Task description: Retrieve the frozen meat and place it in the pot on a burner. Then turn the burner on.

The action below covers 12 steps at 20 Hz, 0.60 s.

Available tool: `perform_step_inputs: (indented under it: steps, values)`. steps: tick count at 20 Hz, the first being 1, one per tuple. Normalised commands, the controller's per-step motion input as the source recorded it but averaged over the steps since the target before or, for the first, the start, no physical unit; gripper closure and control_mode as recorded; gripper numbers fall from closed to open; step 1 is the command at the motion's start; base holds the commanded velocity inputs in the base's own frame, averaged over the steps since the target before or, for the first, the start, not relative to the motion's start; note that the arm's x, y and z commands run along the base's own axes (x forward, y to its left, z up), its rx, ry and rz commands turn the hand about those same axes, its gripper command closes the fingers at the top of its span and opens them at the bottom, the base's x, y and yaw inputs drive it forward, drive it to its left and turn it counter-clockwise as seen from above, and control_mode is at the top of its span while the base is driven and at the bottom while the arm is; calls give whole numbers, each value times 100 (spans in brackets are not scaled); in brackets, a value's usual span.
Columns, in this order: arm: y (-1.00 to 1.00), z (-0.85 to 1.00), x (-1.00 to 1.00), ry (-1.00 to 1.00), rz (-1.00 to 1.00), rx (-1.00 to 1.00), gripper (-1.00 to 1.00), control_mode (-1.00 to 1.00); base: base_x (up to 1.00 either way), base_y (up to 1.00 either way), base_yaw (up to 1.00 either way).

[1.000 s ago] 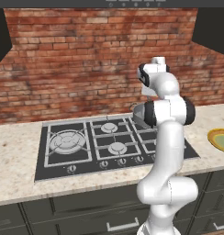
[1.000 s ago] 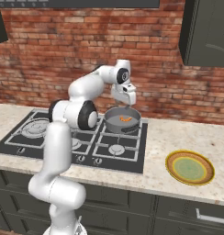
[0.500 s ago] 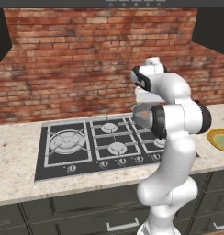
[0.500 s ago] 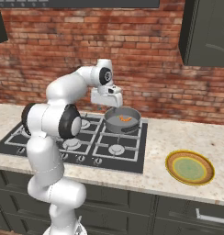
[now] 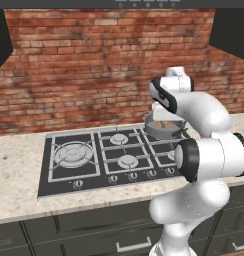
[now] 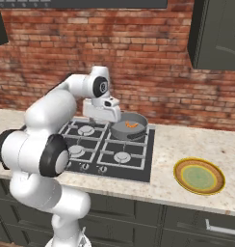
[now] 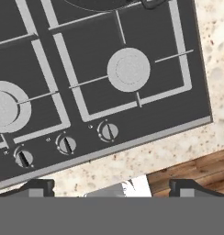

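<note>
Frozen meat, a small orange-red chunk [image 6: 131, 124], lies inside the round, shallow grey metal pot [image 6: 129, 130] [image 5: 164, 128]. The pot stands on the rear right burner of the black gas hob [image 6: 106, 149] [image 5: 94, 157] [image 7: 86, 69], which is set into a speckled beige stone counter [image 6: 177, 144] in front of a red brick wall [image 6: 90, 48].

The white arm's gripper [image 6: 104, 117] hangs above the hob, just left of the pot in the right base view and apart from it. In the hand view its two dark fingertips [image 7: 38, 186] rise at the lower corners, spread wide with nothing between them.

That view looks down on a round grey burner cap [image 7: 128, 69] inside its grate, and on three round control knobs [image 7: 108, 131] in a row along the hob's front edge.

A flat yellow-green plate [image 6: 199, 175] rests on the counter, well to the right of the hob.
</note>
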Motion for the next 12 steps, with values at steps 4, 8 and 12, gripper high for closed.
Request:
perform_step_inputs:
  steps: [4, 8, 12]
  values:
    - [1, 8, -38, 2, 1, 1, -100, -100, 0, 0, 0]
    - [10, -18, -18, 3, 0, -1, -100, -100, 0, 0, 0]
    - [0, -34, 0, 0, 0, 0, -100, -100, 0, 0, 0]
